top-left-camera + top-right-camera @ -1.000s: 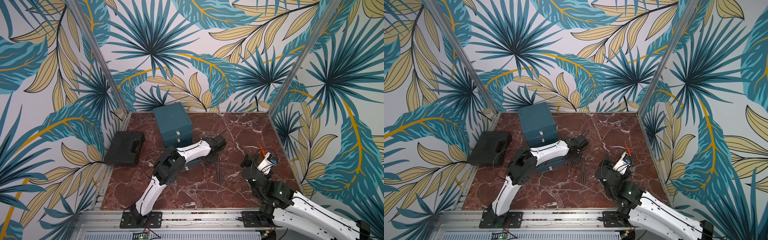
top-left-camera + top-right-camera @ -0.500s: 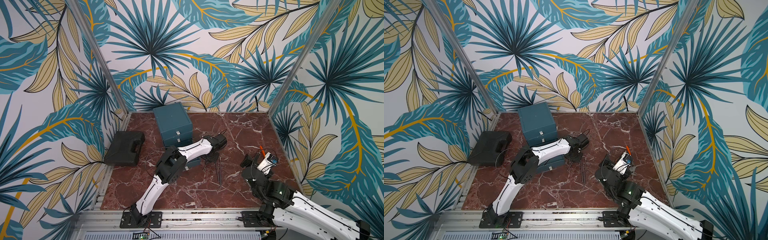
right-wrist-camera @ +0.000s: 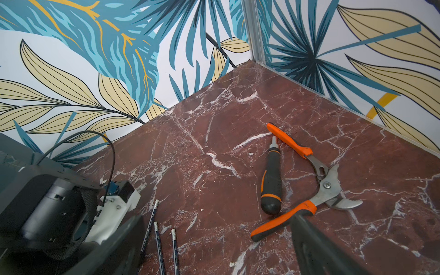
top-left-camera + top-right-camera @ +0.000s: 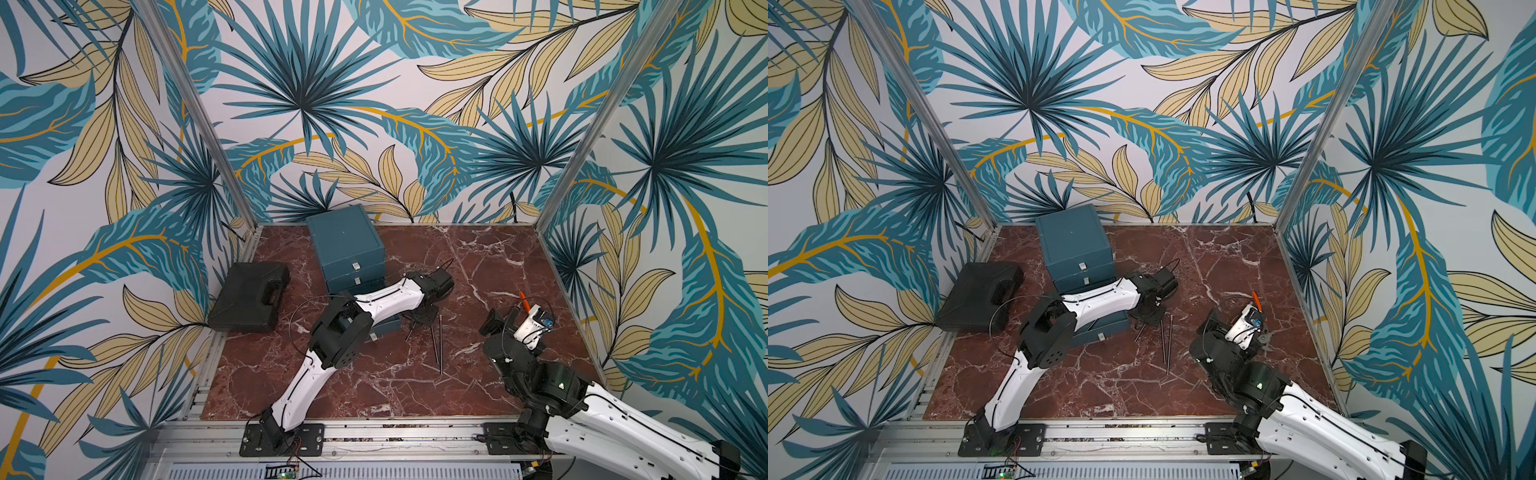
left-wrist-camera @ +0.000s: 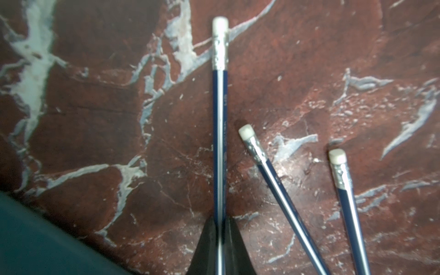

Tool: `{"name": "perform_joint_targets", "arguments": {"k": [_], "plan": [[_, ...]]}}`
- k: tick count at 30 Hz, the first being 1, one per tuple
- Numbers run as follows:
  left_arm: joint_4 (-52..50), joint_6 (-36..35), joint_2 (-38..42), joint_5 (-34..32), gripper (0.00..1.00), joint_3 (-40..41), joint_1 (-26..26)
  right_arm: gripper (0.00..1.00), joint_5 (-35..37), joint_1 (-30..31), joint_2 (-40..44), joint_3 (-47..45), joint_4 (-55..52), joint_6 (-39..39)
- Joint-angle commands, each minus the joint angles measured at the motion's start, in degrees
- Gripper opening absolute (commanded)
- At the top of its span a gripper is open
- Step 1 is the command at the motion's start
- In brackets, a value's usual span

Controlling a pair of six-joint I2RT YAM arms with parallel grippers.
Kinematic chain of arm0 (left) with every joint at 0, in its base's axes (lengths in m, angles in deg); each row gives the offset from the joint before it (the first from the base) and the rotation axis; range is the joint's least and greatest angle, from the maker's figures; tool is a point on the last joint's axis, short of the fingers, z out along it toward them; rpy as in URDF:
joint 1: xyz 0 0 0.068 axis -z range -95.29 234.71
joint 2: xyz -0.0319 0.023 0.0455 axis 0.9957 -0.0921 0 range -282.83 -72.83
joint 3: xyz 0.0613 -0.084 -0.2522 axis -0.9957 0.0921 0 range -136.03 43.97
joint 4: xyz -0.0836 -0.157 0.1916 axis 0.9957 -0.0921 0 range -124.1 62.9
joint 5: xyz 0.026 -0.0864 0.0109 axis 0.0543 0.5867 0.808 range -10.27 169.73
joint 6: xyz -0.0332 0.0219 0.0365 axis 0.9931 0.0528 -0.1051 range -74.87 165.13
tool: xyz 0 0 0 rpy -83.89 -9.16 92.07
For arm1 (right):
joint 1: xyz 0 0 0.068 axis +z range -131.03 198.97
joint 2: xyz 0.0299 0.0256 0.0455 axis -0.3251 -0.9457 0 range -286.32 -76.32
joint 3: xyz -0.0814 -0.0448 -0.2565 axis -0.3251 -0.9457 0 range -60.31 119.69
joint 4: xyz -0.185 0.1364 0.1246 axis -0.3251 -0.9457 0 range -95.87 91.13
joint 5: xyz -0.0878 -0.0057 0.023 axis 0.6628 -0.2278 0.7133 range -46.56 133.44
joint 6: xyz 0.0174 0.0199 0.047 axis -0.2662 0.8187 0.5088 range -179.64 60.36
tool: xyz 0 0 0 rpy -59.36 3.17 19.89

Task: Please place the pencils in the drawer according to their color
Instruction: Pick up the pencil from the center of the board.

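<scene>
Reddish marble tabletop (image 4: 478, 257) with white veins, boxed in by leaf-print walls (image 4: 374, 104). Both top views: teal drawer (image 4: 345, 237) cabinet standing back left, bottom drawer (image 4: 384, 326) pulled out toward the front and half hidden under the left arm (image 4: 374, 297), black case (image 4: 249, 301) over by the left wall. Pencils (image 4: 441, 345) only showing as thin dark sticks from up there, lying near the middle of the tabletop, just right of the pulled-out bottom drawer. No telling the colour from that height.

Sorted by the left wrist view: three of them, dark blue with a pale stripe down the length, crimped silver band and white eraser on the end. Left end effector (image 5: 220, 221) clamped tight on one, gripping toward the end away from the eraser, other two lying loose just beside it on the marble, fanned apart. Teal corner of the drawer peeking into that view too.

Extra from the right wrist view, mostly hidden behind the right arm (image 4: 582, 399) from above: orange-handled shears (image 3: 326, 185) lying open, black-and-orange screwdriver (image 3: 270, 181) between the handles. Only an orange tip (image 4: 524, 297) visible in the top views. Right end effector (image 3: 216, 217) spread wide, holding nothing, near the shears. Also catches the same three pencils, erasers pointing toward the back.
</scene>
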Motion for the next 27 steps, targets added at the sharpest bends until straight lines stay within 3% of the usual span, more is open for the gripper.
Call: {"name": "perform_joint_targets", "arguments": {"k": [1,18,27], "plan": [[3.62,-0.11,0.09,-0.51,0.00,3.19,-0.46,0.99,-0.69,-0.22,0.28,0.67,-1.42,-0.96],[9.15,-0.58,14.81,-1.55,0.00,8.41,-0.23,1.00,-0.62,-0.14,0.28,0.86,-1.43,-1.07],[9.81,-1.99,26.01,-9.52,0.00,14.21,-0.83,0.99,-0.60,-0.20,0.78,0.96,-1.43,-1.26]]}}
